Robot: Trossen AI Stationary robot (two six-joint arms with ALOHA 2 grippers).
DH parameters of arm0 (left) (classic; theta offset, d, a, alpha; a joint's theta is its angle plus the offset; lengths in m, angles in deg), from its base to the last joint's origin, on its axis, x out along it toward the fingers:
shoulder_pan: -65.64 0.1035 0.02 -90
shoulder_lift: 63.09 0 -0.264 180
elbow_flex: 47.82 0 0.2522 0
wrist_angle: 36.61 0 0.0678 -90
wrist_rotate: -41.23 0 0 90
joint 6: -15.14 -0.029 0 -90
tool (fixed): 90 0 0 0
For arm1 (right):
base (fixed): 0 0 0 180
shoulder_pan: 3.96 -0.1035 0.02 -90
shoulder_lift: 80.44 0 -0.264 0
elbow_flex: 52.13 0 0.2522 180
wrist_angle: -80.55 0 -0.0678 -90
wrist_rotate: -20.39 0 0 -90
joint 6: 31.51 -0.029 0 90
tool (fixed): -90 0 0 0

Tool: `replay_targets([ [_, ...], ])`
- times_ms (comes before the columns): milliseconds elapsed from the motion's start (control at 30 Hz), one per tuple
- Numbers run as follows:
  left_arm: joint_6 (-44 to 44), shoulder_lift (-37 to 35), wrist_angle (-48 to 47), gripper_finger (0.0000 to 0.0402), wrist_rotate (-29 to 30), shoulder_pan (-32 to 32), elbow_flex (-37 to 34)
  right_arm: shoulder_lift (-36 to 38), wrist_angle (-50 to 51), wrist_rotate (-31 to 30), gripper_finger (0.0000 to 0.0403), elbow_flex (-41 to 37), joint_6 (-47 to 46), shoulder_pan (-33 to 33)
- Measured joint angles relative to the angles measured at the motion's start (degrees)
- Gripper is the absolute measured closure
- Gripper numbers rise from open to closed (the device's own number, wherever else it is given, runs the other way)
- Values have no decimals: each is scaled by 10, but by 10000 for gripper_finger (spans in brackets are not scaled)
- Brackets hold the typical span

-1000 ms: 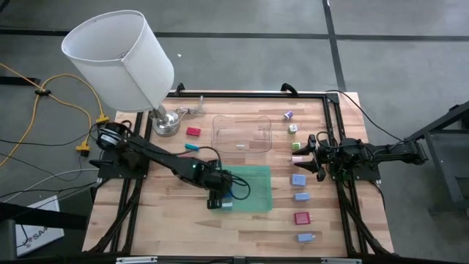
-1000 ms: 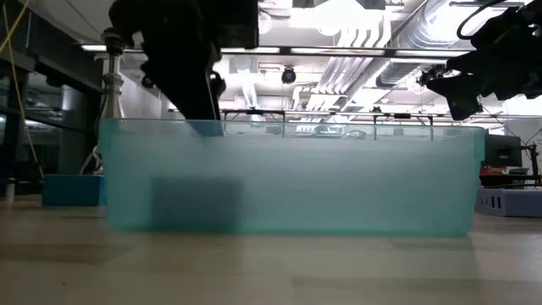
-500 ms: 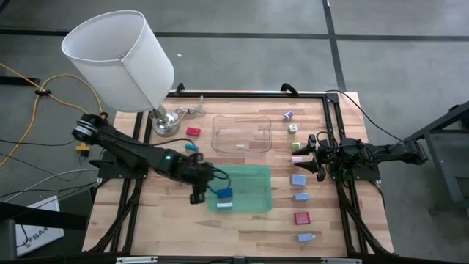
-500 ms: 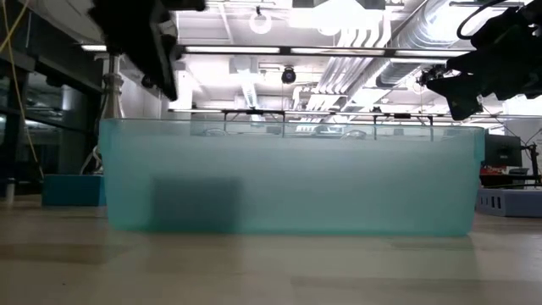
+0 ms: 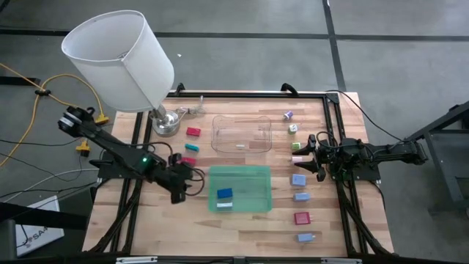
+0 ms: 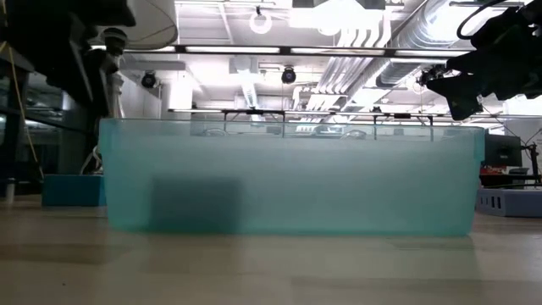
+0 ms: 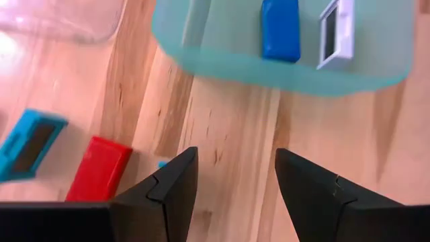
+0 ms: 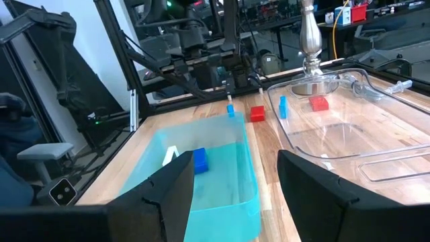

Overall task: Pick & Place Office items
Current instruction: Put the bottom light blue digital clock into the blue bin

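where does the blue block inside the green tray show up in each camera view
High view: the blue block lies in the green tray's left part.
Low view: not clearly visible; only a dark shadow behind the tray wall.
Left wrist view: at the top, beside a white block.
Right wrist view: lower left of centre.
Shared landmark: the green tray.

A blue block (image 5: 225, 193) and a white block (image 5: 225, 204) lie flat inside the green tray (image 5: 258, 176).

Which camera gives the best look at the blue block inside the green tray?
The left wrist view: the blue block lies large and unobstructed in the green tray. The high and right wrist views show it small; the low view shows only a dark smudge through the tray wall.
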Motion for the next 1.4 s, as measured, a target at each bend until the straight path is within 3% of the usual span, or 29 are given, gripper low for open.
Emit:
replay_targets([
  [500, 45, -47, 0, 210, 2, 26, -92, 0, 0, 0, 201, 0, 0, 0],
  [1033, -96, -30, 8, 210, -9, 59, -109, 0, 0, 0, 201, 0, 0, 0],
  [1400, -97, 6, 15, 210, -26, 59, -109, 0, 0, 0, 201, 0, 0, 0],
])
